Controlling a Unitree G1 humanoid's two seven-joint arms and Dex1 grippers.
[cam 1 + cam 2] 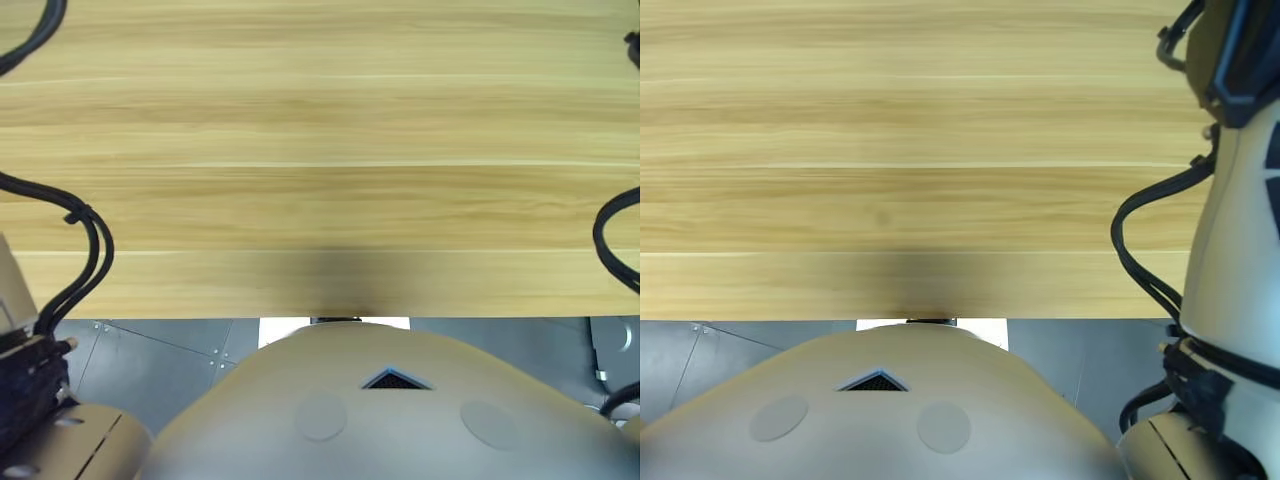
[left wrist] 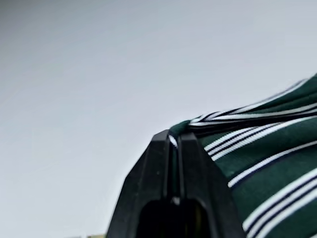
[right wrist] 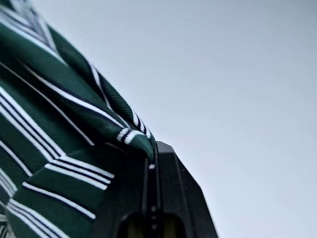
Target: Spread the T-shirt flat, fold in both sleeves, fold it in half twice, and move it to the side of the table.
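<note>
The T-shirt (image 2: 267,163) is dark green with white and navy stripes. In the left wrist view my left gripper (image 2: 174,141) is shut on an edge of the cloth, which hangs away from the black fingers against a pale grey background. My right gripper (image 3: 151,153) is likewise shut on a folded edge of the T-shirt (image 3: 54,139) in the right wrist view. Both pinches sit at the fingertips. The wooden table (image 1: 320,180) lies below in the eye views, with the right arm (image 1: 1240,250) raised along its right side.
Black cables (image 1: 85,250) loop over the table's left edge and more cables (image 1: 1140,250) run beside the right arm. The table's near edge (image 1: 320,316) lies close to the robot, with grey floor below it.
</note>
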